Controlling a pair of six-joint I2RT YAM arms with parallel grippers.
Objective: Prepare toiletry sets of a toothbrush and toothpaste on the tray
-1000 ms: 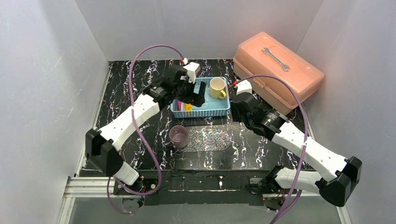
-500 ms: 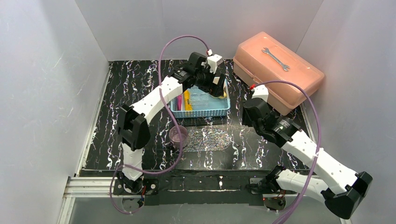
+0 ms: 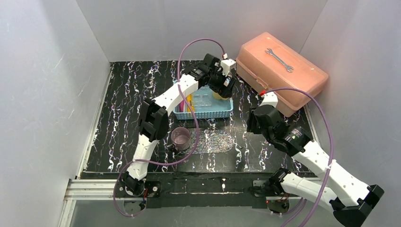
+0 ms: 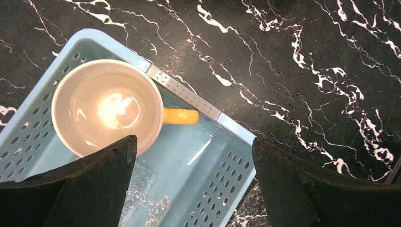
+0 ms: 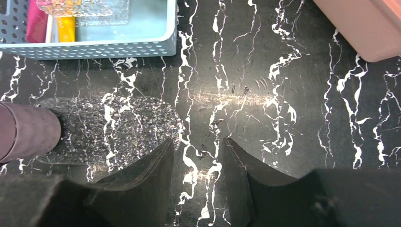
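Top external view takes in a black marble-patterned table (image 3: 127,94) veined with white. At its far right stands a salmon-pink plastic toolbox (image 3: 302,80). A light-blue perforated plastic basket (image 3: 208,113) sits at the middle back, close to the toolbox.

The left gripper (image 3: 226,85) hangs over the basket's far right corner. In the left wrist view its fingers (image 4: 94,179) stand wide apart with nothing between them. The right gripper (image 5: 196,175) is raised over bare table just right of the tray. Its fingers (image 5: 142,179) are partly apart and hold nothing.

A clear glittery rectangular plastic tray (image 3: 217,141) lies flat on the table just in front of the basket, with nothing of the sets on it. A translucent purple cup (image 3: 181,138) stands at the tray's left end. A yellow-handled cup with a white inside (image 4: 106,106) stands upright in the basket's right end, directly below the left gripper.

In the basket's left end lie a yellow tube (image 5: 67,28) and a pink-magenta tube (image 5: 35,26), side by side. A clear knobbly plastic piece (image 5: 82,9) lies just right of them. A silver open-ended wrench (image 3: 279,59) rests on the toolbox lid.
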